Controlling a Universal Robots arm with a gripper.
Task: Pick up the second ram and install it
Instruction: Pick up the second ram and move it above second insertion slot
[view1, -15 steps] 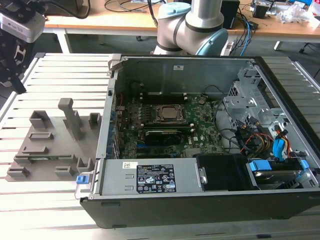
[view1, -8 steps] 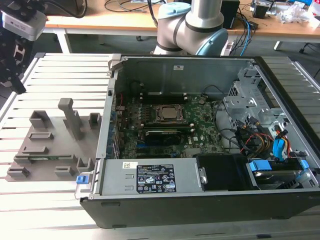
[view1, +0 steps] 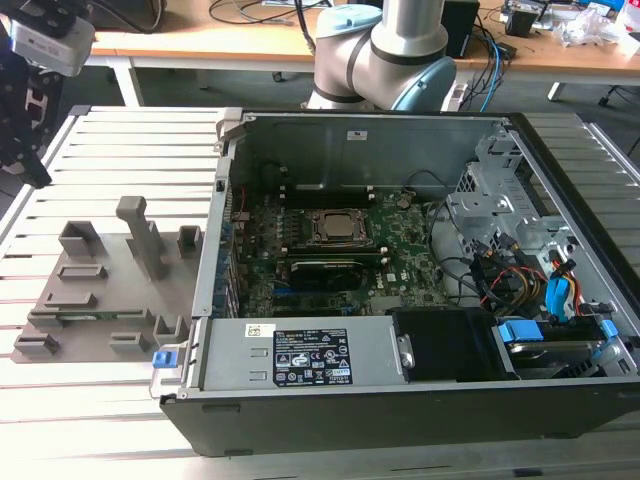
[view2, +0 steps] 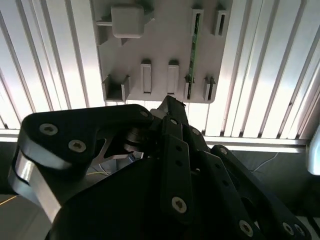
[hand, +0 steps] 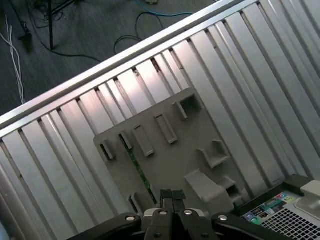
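Second ram: slim green strip (view2: 194, 47), standing on its long edge in the end slots of a grey holder (hand: 170, 160); seen in both wrist views.
Place: the holder lies on the slatted desk (view1: 90, 420), at the exterior view's left of the open computer case (view1: 400, 400).
Handling: judged light, thin and stiff. The chips and contact edge look fragile, and the flat faces are smooth enough to slip.
Hold: likely best mid-length on the exposed long edge, pinching the two flat faces squarely between the slots.
Fingers: the fingers (hand: 167, 199) are together with nothing between them. The gripper (hand: 172, 196) hangs above the holder, apart from the strip, near one of its ends.
Around: other slots and a taller block (view2: 127, 20) stand on the holder beside the strip. Inside the case are a processor socket (view1: 335, 228), a black card (view1: 325, 268) just on its near side, and cables (view1: 500, 280) to the right.
In the way: the slot walls cover both ends of the strip, and neighbouring posts stand close. The case side wall (view1: 215, 250) rises between holder and board.
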